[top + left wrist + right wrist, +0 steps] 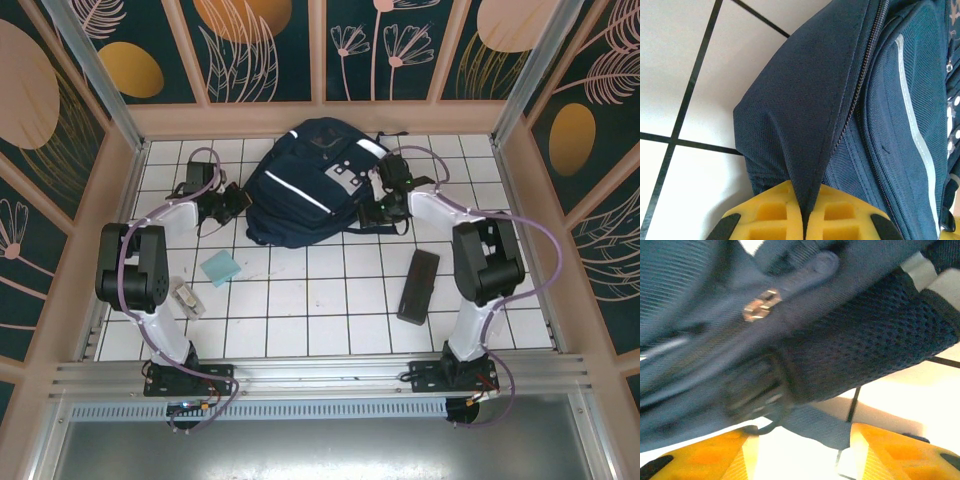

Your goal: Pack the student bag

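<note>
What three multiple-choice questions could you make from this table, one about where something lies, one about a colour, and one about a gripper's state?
1. Where does the black case lie?
A. On the tiles beside the right arm
B. On top of the bag
C. Inside the bag

2. What colour is the flat square pad?
A. Red
B. Light blue
C. Yellow

3. What is the left gripper doing?
A. Standing open over bare tile
B. Pinching a fold of the student bag
C. Holding the black case

Answers:
1 A, the case lies flat on the white tiles next to the right arm.
2 B, the pad shows pale blue against the tiles.
3 B, the yellow fingers meet with navy fabric caught between them.
</note>
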Motion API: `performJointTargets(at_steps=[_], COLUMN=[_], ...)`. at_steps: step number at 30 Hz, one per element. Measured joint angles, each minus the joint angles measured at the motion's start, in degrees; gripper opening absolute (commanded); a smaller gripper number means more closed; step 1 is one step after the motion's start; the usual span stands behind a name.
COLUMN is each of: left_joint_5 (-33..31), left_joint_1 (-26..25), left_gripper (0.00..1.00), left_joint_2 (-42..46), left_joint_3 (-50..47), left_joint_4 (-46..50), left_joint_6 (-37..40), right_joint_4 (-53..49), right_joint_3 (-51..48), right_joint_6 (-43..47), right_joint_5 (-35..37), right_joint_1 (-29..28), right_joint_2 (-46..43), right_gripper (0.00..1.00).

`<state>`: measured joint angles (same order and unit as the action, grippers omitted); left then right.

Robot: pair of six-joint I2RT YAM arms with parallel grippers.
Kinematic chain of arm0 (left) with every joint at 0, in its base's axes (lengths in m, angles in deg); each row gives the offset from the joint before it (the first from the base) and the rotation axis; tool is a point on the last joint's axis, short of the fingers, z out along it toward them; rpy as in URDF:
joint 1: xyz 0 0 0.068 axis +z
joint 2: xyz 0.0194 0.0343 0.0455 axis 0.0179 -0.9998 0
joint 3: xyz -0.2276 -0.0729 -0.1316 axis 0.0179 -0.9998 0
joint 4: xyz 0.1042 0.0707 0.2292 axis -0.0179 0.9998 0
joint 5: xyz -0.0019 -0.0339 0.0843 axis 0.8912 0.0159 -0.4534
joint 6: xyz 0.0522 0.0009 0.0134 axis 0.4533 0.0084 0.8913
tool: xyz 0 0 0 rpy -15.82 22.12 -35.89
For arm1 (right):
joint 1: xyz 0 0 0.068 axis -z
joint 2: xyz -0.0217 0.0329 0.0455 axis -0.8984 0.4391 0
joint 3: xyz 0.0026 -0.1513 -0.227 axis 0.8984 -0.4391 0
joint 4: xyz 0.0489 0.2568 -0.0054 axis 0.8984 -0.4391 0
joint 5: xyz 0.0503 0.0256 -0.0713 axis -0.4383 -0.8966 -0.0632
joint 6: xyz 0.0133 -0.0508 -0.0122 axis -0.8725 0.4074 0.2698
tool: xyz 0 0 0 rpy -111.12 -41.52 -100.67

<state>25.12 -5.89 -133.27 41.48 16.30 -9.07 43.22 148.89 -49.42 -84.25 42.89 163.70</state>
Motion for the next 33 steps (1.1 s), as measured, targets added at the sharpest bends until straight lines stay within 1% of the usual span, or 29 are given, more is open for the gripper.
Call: performJointTargets(at_steps=[2,3,4,8,10,15,16,19,21,25,27,33], left_joint_5=[-0.1,-0.3,-0.9,-4.3,-6.4,-9.6,-9.9,-10.6,-10.6,-10.3,-10.3,-10.4], left_joint_1=[0.0,0.0,0.0,0.0,0.0,-0.9,-1.5,-4.3,-6.7,-10.8,-12.0,-13.5], left_gripper=[0.41,0.5,0.56,0.62,0.66,0.67,0.67,0.67,0.67,0.67,0.67,0.67], left_joint_2=[0.7,1.4,2.3,7.7,10.6,14.5,14.6,14.6,14.5,13.5,12.6,10.3], left_joint_3=[-1.2,-1.7,-2.1,-2.8,-2.8,-2.8,-2.8,-3.0,-3.4,-5.0,-5.4,-5.4], left_joint_4=[-0.3,-0.2,-0.1,0.7,0.9,1.0,1.0,0.9,-0.2,-3.9,-5.2,-7.3], left_joint_6=[0.0,0.0,0.2,1.7,2.6,3.7,3.7,3.2,2.1,-0.9,-2.1,-3.9], right_joint_4=[-0.8,-1.1,-1.2,-0.2,1.8,7.1,7.8,9.5,9.9,9.8,10.0,12.6], right_joint_3=[0.1,0.3,0.5,0.9,0.6,0.4,0.8,2.5,3.6,5.3,5.6,6.4], right_joint_6=[-1.8,-3.1,-4.5,-9.7,-12.8,-18.6,-19.4,-21.6,-22.4,-23.8,-23.9,-23.9], right_joint_5=[-1.1,-1.1,-1.1,-1.1,-1.3,-3.3,-3.5,-3.5,-2.2,2.1,3.3,3.6], right_joint_1=[0.2,0.3,0.4,0.8,0.8,0.6,0.4,0.0,-0.2,-0.2,-0.1,0.3], right_joint_2=[-2.6,-3.6,-4.4,-5.9,-5.9,-5.1,-4.3,-1.0,1.2,4.7,5.8,9.2], right_gripper=[0.54,0.55,0.55,0.56,0.55,0.5,0.47,0.43,0.41,0.4,0.4,0.41])
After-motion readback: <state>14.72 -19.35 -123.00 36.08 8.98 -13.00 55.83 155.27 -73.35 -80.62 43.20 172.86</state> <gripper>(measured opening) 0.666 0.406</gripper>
